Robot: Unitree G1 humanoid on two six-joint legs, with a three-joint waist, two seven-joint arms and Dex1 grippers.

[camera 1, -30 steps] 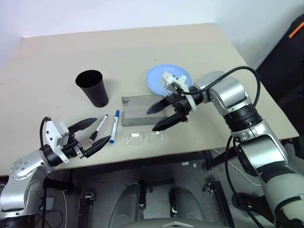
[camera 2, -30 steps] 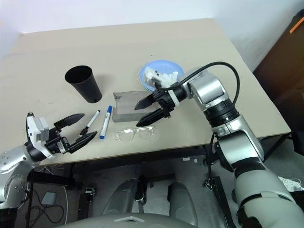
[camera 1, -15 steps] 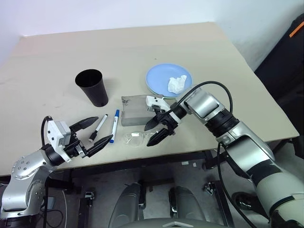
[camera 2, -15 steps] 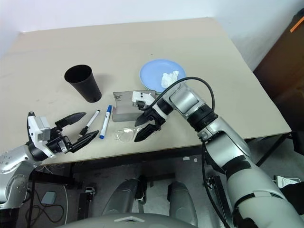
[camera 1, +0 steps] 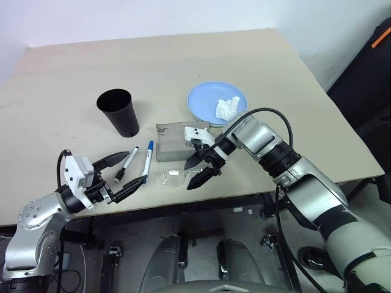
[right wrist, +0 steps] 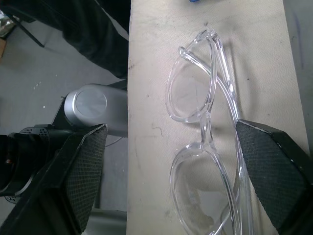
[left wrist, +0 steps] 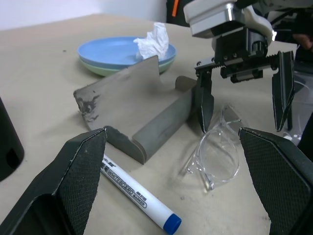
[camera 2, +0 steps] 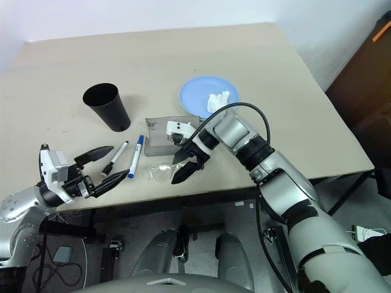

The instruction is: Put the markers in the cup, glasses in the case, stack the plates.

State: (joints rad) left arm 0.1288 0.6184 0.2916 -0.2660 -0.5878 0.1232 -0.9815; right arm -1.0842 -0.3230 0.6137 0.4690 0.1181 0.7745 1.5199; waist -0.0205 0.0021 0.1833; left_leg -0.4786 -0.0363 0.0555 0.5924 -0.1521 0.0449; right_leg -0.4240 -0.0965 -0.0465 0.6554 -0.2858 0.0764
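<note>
The glasses [right wrist: 210,147] are still lying folded on the table [camera 1: 256,55], near its front edge and just in front of the case [camera 1: 174,141]. They are straddled by the right gripper [camera 1: 198,171], whose two fingers are spread wide with one on either side of the frame, and nothing is held yet. The case is seen lying open, its lid tipped back, with nothing inside, so the glasses step is judged to be only at the reaching stage.

The plates appear to be stacked already: the blue plate [camera 1: 211,97] is seated on the green plate [left wrist: 105,70], of which only a rim can be made out beneath. A crumpled tissue [camera 1: 228,108] is lying on the upper plate.

Neither marker has been put away. The black-capped marker [camera 1: 126,165] and the blue-capped marker [camera 1: 147,162] are lying side by side left of the case, and the cup [camera 1: 118,112] stands upright and empty behind them. The left gripper [camera 1: 121,173] is held wide open just beside the markers, gripping nothing.

Counted: one pair of glasses, one case, two plates, two markers, one cup, one tissue. Two of the three jobs are judged to remain.
</note>
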